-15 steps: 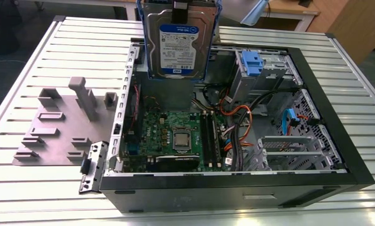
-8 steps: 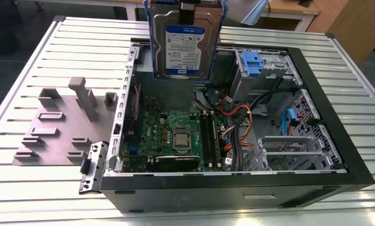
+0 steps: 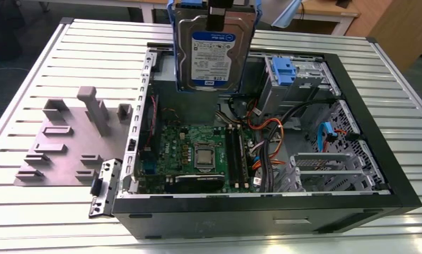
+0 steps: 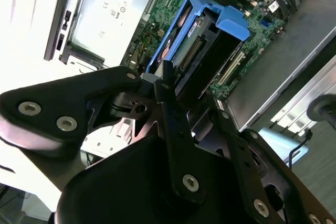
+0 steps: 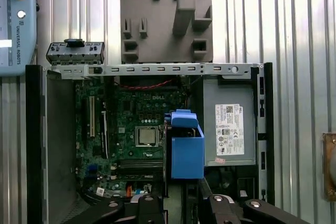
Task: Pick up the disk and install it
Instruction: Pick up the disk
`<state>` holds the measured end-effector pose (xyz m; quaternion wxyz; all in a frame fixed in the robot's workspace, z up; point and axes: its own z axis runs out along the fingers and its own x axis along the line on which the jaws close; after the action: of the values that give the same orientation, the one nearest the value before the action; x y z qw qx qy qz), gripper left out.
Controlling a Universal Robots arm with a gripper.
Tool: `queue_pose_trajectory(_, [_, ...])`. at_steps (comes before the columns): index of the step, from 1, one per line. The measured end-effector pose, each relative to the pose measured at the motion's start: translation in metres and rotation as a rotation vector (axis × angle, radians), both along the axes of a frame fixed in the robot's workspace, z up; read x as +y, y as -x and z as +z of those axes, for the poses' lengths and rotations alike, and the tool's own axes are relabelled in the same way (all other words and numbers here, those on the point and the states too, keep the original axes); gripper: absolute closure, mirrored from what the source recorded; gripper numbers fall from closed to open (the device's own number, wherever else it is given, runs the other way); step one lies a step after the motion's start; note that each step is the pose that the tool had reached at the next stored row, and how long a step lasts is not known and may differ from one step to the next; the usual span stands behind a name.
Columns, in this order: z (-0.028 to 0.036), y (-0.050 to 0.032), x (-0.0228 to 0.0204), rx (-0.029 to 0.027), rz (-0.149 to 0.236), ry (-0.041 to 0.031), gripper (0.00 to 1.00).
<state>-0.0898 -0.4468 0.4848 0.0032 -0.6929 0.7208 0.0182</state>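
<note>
As I read the exterior view from its left, a grey fixture block (image 3: pixel 73 140) sits on the slatted tabletop (image 3: pixel 27 211), just beside the open computer case (image 3: pixel 267 219). Inside the case the motherboard (image 3: pixel 196 153) lies flat and exposed. Above the case hangs the disk (image 3: pixel 212 50), upright, with its label facing the camera, well clear of the boards below. The jaws are clamped on its upper end, and a dark finger (image 3: pixel 216 16) crosses the top of the labelled face. Toward the exterior view's right stands the metal drive cage (image 3: pixel 299 79).

In the first wrist view I look down along the disk. Its blue frame (image 5: pixel 187 153) hovers over the motherboard, beside the grey power supply box (image 5: pixel 229 129).

I judge the disk to be stiff and fairly heavy for its size. Its smooth metal faces could slip, and it will not forgive a knock. The plastic frame looks flexible, so I would rather grip across the metal body near one end than trust the frame's rails alone. Held from one end like this, it may tilt if I move sharply.
</note>
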Motion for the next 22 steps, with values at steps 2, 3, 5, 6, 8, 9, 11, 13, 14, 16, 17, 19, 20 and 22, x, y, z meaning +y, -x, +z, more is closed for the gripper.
queue_pose_trajectory(2, [-0.0008,-0.0006,-0.0025,-0.0001,0.0,-0.0002,0.65])
queue_pose_trajectory(3, [-0.001,-0.0009,-0.0041,-0.0001,0.0,-0.0001,0.65])
queue_pose_trajectory(5, [-0.0015,-0.0014,-0.0076,-0.0001,0.0,-0.0001,0.65])
queue_pose_trajectory(6, [-0.0018,-0.0016,-0.0094,-0.0001,0.0,-0.0001,0.65])
queue_pose_trajectory(8, [-0.0023,-0.002,-0.0135,-0.0002,0.0,-0.0003,0.65])
queue_pose_trajectory(9, [-0.0024,-0.0022,-0.0156,-0.0001,0.0,-0.0002,0.65])
queue_pose_trajectory(11, [-0.0028,-0.0026,-0.0198,0.0,0.0,-0.0001,0.65])
queue_pose_trajectory(13, [-0.0034,-0.0029,-0.0241,-0.0001,0.0,-0.0003,0.65])
queue_pose_trajectory(14, [-0.0036,-0.0031,-0.0261,-0.0001,0.0,-0.0004,0.65])
queue_pose_trajectory(16, [-0.004,-0.0033,-0.0302,-0.0001,0.0,-0.0004,0.65])
queue_pose_trajectory(17, [-0.0041,-0.0034,-0.0321,0.0,0.0,-0.0002,0.65])
queue_pose_trajectory(19, [-0.0046,-0.0036,-0.0358,-0.0001,0.0,-0.0003,0.65])
queue_pose_trajectory(20, [-0.0048,-0.0037,-0.0376,-0.0001,0.0,-0.0003,0.65])
queue_pose_trajectory(22, [-0.0051,-0.0039,-0.0408,-0.0001,0.0,-0.0004,0.65])
